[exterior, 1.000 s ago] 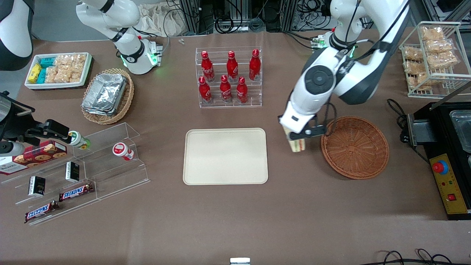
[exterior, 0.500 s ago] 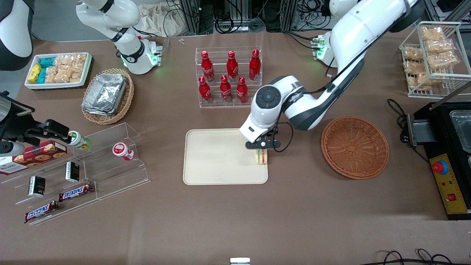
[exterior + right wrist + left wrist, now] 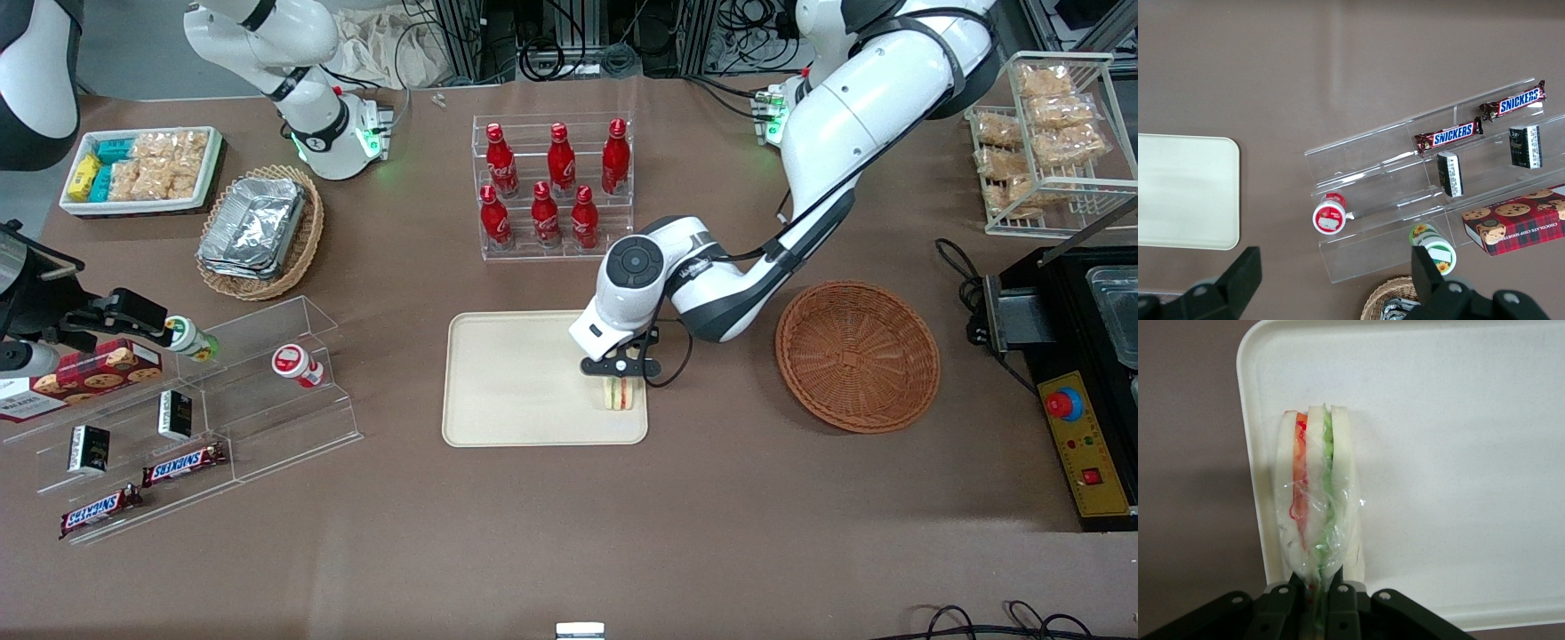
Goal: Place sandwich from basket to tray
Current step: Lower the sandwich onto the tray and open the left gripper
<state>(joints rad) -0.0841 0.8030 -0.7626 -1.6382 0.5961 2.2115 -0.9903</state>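
The sandwich [image 3: 620,395], a plastic-wrapped wedge of white bread with orange and green filling, stands on edge at the corner of the cream tray [image 3: 524,382] that lies nearest the basket and the front camera. My gripper [image 3: 621,371] is directly above it, shut on its wrapped tip. The left wrist view shows the sandwich [image 3: 1315,500] pinched by my gripper [image 3: 1313,590], its bread edge low over the tray [image 3: 1458,453] next to the rim. The reddish-brown basket [image 3: 858,356] is empty, toward the working arm's end. I cannot tell whether the sandwich touches the tray.
A clear rack of red cola bottles [image 3: 556,187] stands farther from the front camera than the tray. An acrylic snack shelf [image 3: 204,391], a tan basket of foil containers [image 3: 260,229] and a white bin [image 3: 142,169] lie toward the parked arm's end. A black machine [image 3: 1085,356] flanks the basket.
My gripper carried the sandwich from beside the basket over to the tray, then sank lower and shifted slightly farther over the tray. The sandwich stayed gripped throughout.
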